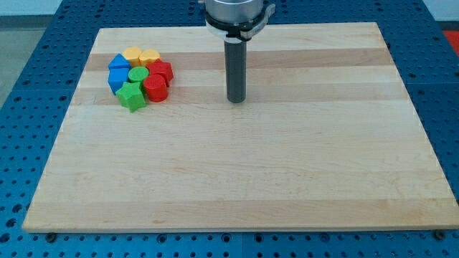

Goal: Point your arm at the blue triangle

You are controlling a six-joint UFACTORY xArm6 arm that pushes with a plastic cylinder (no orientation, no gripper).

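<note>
Eight small blocks sit packed together near the view's top left of the wooden counter (237,165), and the blue triangle (118,62) is at the left edge of this cluster, above a second blue block (117,79). Around them are two yellow blocks (141,56), a green round block (138,74), a green star-like block (132,96) and two red blocks (158,80). My tip (237,100) rests on the counter well apart to the view's right of the cluster. The tool is a plain rod without jaws.
</note>
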